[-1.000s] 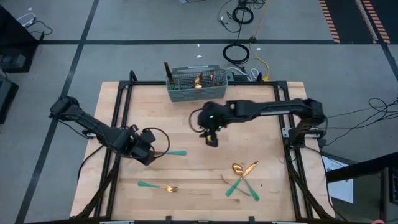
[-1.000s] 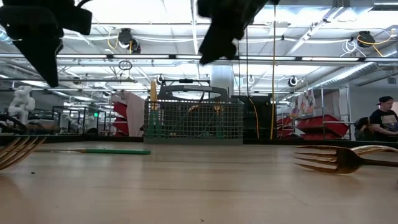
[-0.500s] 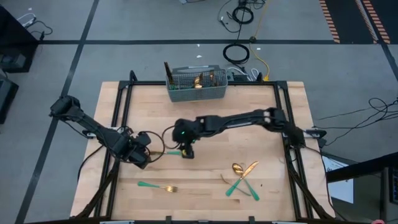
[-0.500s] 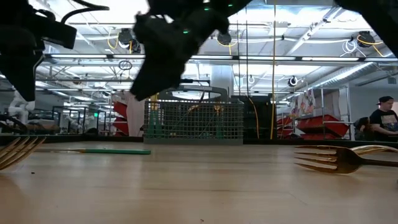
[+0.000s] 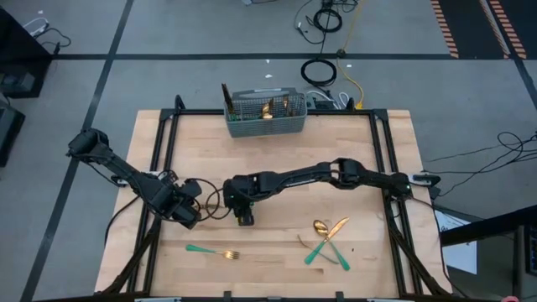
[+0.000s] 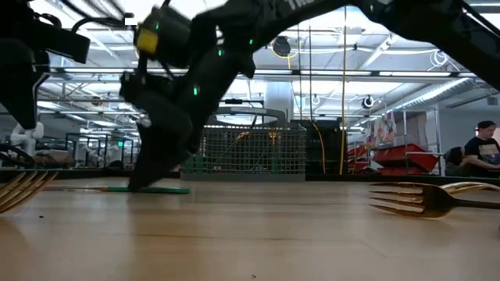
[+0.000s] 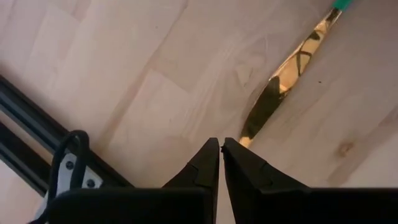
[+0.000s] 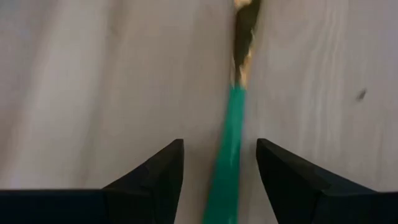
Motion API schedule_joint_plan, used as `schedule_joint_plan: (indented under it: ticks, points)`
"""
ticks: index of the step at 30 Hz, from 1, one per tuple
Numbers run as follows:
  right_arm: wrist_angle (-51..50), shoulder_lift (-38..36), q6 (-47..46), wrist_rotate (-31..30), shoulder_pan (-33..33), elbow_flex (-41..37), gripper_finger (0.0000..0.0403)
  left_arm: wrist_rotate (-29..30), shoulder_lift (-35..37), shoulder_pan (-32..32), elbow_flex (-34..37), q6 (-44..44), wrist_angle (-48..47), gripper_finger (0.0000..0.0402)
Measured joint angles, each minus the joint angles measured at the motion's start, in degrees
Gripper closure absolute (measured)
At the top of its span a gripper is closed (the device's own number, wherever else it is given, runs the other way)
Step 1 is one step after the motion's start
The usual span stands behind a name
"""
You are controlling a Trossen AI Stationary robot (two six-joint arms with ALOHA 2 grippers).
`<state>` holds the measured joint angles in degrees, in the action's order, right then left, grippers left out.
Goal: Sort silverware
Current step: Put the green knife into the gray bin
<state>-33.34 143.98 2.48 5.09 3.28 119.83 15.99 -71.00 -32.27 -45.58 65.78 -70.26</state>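
A knife with a gold blade (image 7: 273, 93) and a slim teal handle (image 8: 227, 162) lies flat on the wooden table left of centre. My right gripper (image 5: 244, 216) (image 8: 219, 144) is open and low over it, one finger on each side of the handle with a gap to both. In the low view it (image 6: 148, 176) reaches down to the handle (image 6: 160, 189). My left gripper (image 5: 188, 215) (image 7: 219, 144) is shut and empty, just short of the blade's tip. A teal-handled fork (image 5: 212, 251) lies near the front edge, and more silverware (image 5: 325, 239) lies crossed at the front right.
The grey wire-mesh caddy (image 5: 265, 115) stands at the table's far edge with a few gold pieces in it. A black frame rail (image 7: 37, 134) runs along the table's left side beside my left gripper. A person (image 6: 480, 148) shows far off in the room.
My right gripper has swung from the table's middle toward the left and near edge. It has come down to the knife's handle and stayed open. My left gripper has drawn back a little from the knife toward the table's left. The knife has not moved.
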Motion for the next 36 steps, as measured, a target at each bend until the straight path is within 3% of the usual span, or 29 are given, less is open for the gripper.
schedule_joint_plan:
  ticks: [6,9,12,14,27,36]
  points:
    - [-3.71,2.74,-1.08,-2.71,0.01,0.55,0.0224,-0.2,0.0,-1.5,0.0,0.49,-0.49,0.0369]
    - [-6.45,3.18,-1.33,-4.18,-0.06,0.66,0.028,-0.25,0.0,-2.32,0.0,1.42,-1.59,0.0369]
    - [-7.54,3.07,-1.09,-4.21,-0.24,0.09,0.0362,-0.26,0.0,-3.32,0.0,1.44,-1.98,0.0369]
    - [-7.84,3.02,-1.06,-4.23,-0.23,0.06,0.0387,-0.22,0.02,-3.88,0.0,1.46,-2.89,0.0369]
    - [-8.79,-0.65,-11.65,-2.85,-1.89,-0.76,0.0401,0.2,0.0,-6.07,0.0,1.49,-5.53,0.0369]
    - [-10.86,-4.44,-14.33,-6.24,-6.01,-1.14,0.0399,2.5,0.0,-6.12,0.0,1.51,-5.42,0.0369]
